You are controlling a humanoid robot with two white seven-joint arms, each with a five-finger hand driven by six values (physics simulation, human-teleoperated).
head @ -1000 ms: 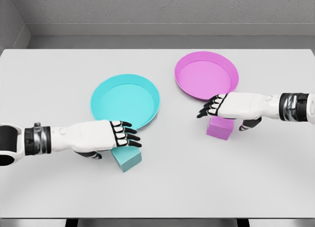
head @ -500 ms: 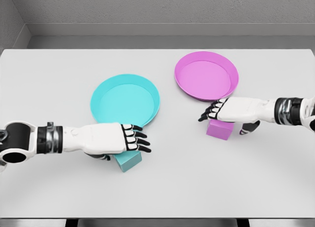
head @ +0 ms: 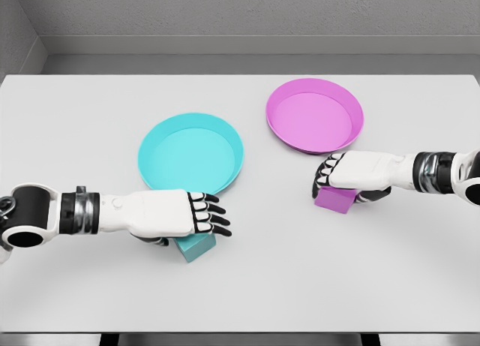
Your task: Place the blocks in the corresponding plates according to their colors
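A cyan block [head: 197,247] lies on the white table just in front of the cyan plate [head: 190,154]. My left hand [head: 196,224] lies flat on top of it, fingers stretched out to the right and open, hiding most of the block. A pink block [head: 334,200] sits in front of the pink plate [head: 313,115]. My right hand [head: 339,184] covers its top, with the fingers curled down over its left side and the thumb at its right side, shut on it. Both plates hold nothing.
The white table [head: 90,128] stretches wide to the left and right of the plates. A grey wall runs along its far edge. The near edge lies well below both blocks.
My left hand slid right and down onto the cyan block. My right hand dropped onto the pink block and its fingers curled around it.
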